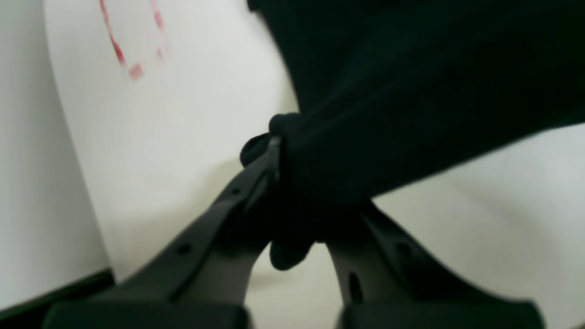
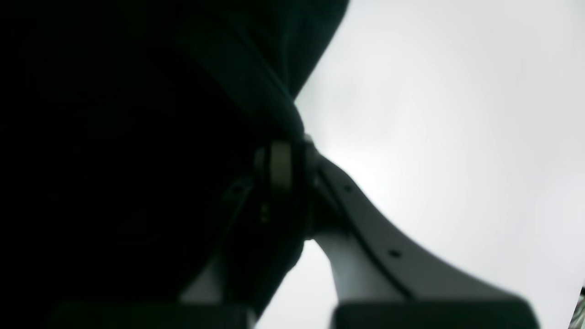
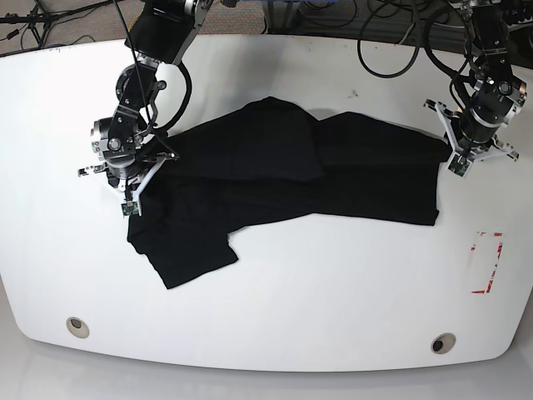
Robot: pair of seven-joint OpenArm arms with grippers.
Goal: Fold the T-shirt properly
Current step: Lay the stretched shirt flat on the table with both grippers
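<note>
The T-shirt (image 3: 291,175) lies crumpled across the middle of the white table (image 3: 266,317), its long axis running side to side between the two arms, one sleeve trailing toward the front edge. The left gripper (image 1: 292,183) is clamped on a bunched fold of cloth at one end. The right gripper (image 2: 292,169) pinches the opposite end.
</note>
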